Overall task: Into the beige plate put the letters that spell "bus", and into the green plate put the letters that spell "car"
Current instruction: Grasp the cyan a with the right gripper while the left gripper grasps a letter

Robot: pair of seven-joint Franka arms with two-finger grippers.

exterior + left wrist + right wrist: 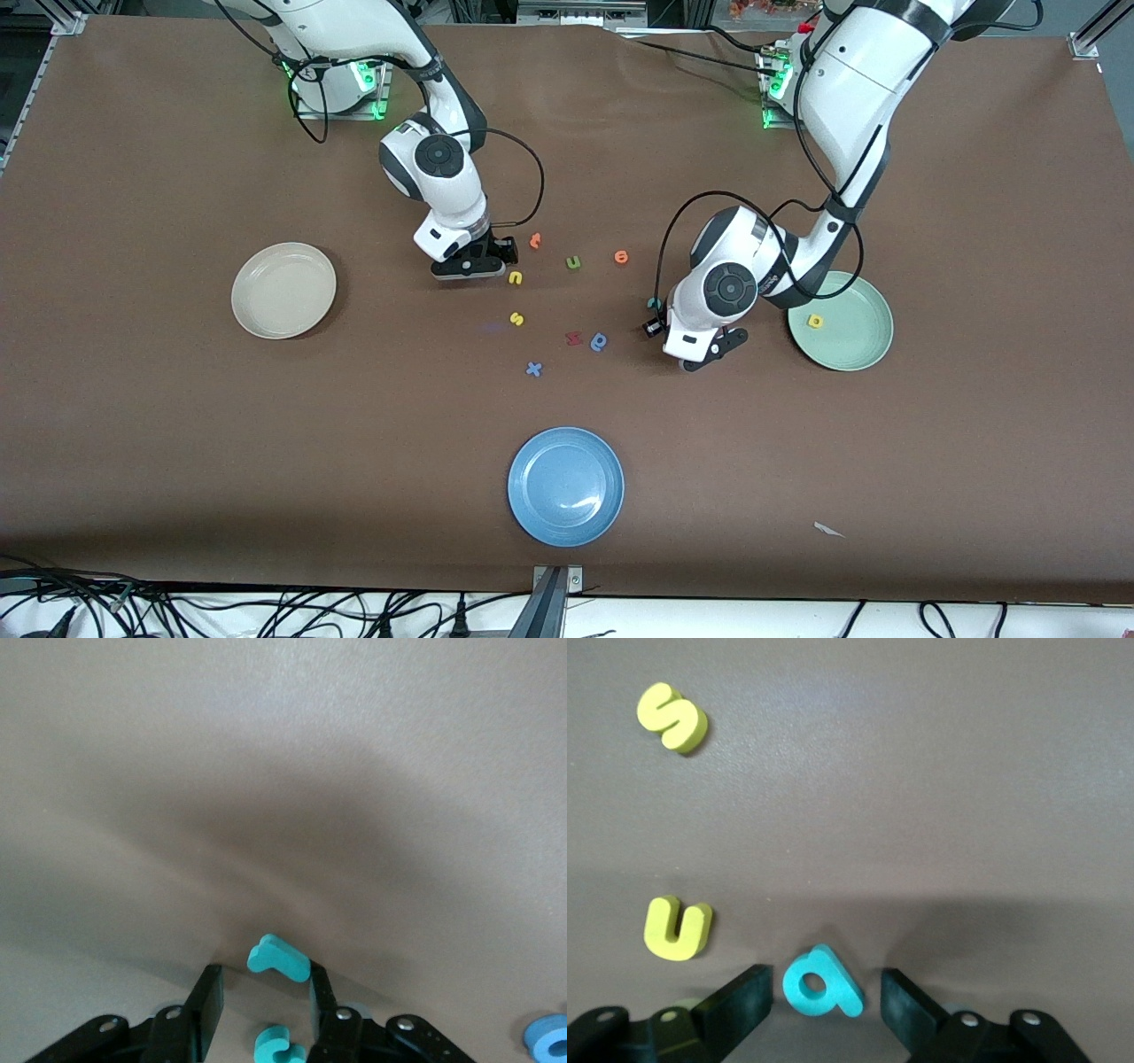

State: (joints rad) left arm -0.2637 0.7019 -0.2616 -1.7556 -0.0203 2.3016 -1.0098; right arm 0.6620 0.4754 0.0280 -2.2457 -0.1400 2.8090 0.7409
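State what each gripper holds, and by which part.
Right gripper: nothing; its open fingers flank the teal b. Left gripper: nothing; a teal letter lies at its tip.

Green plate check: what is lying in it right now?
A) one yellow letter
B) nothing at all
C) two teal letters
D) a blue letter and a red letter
A: the front view shows a single yellow letter lying in the green plate, with no other letter inside its rim.

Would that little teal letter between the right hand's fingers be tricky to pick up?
Probably not. The teal letter looks like thick foam, so likely light and squashy. It lies flat on the table, so it shouldn't roll, though the right hand might nudge it sideways.
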